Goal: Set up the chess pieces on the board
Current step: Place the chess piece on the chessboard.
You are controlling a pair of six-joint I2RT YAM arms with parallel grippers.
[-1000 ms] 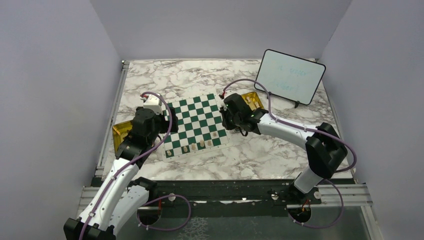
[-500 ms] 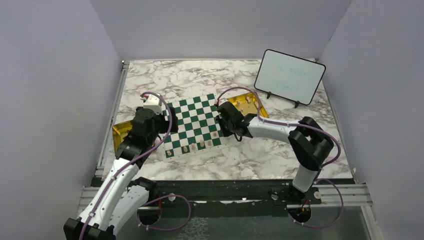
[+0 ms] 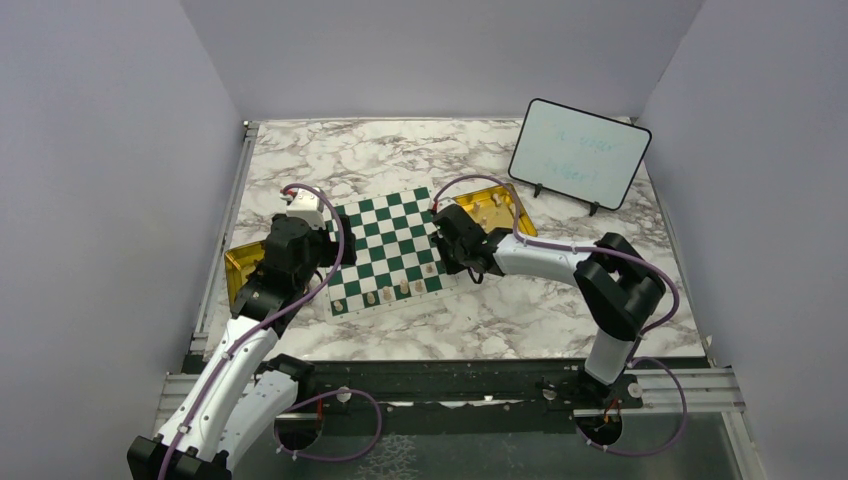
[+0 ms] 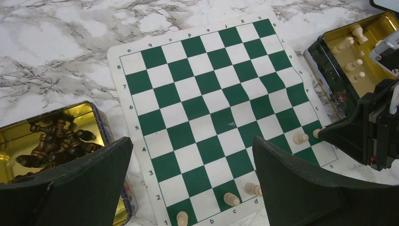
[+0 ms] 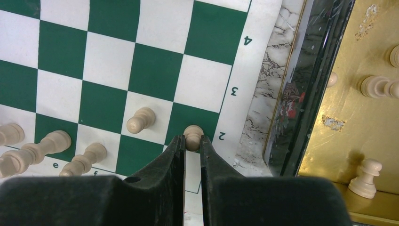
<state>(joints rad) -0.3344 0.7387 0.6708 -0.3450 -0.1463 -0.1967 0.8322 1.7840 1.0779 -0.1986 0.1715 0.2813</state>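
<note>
The green-and-white board [image 3: 390, 240] lies mid-table. Several cream pieces [image 3: 404, 288] stand along its near row. My right gripper [image 5: 192, 141] is shut on a cream pawn [image 5: 193, 134] at the green square beside the "2" label, on the board's right edge [image 3: 431, 268]. Another pawn [image 5: 140, 118] stands one square to its left. My left gripper [image 4: 192, 140] is open and empty, held above the board's left part.
A gold tin [image 3: 500, 205] with loose cream pieces [image 5: 376, 87] sits just right of the board. A gold tin [image 4: 51, 141] of dark pieces sits at the board's left. A framed whiteboard [image 3: 578, 153] stands at the back right.
My right arm came down at the board's right edge, bringing the pawn low over the green square. The left arm has not moved.
</note>
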